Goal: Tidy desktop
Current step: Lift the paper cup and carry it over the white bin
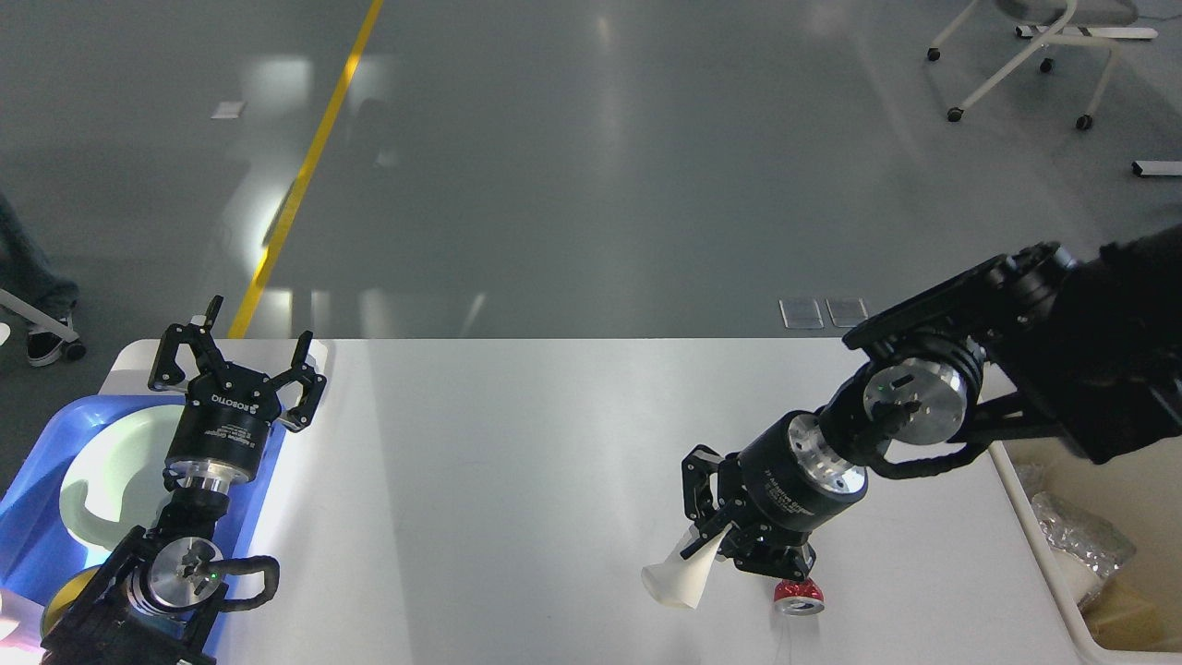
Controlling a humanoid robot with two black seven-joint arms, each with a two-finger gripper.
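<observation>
The white desktop (517, 462) fills the lower middle of the head view. My right gripper (716, 545) points down and left over its front right part and is shut on a white paper cup (679, 577), held tilted with its mouth low. A red and silver can lies on the desktop just right of the gripper. My left gripper (235, 356) is open and empty, raised over the far left corner above the blue tray (37, 499).
The blue tray at the left holds a pale green plate (111, 471) and a yellow item (65, 591). A beige bin (1099, 554) at the right edge holds crumpled wrapping. A chair (1025, 55) stands far back right on the grey floor.
</observation>
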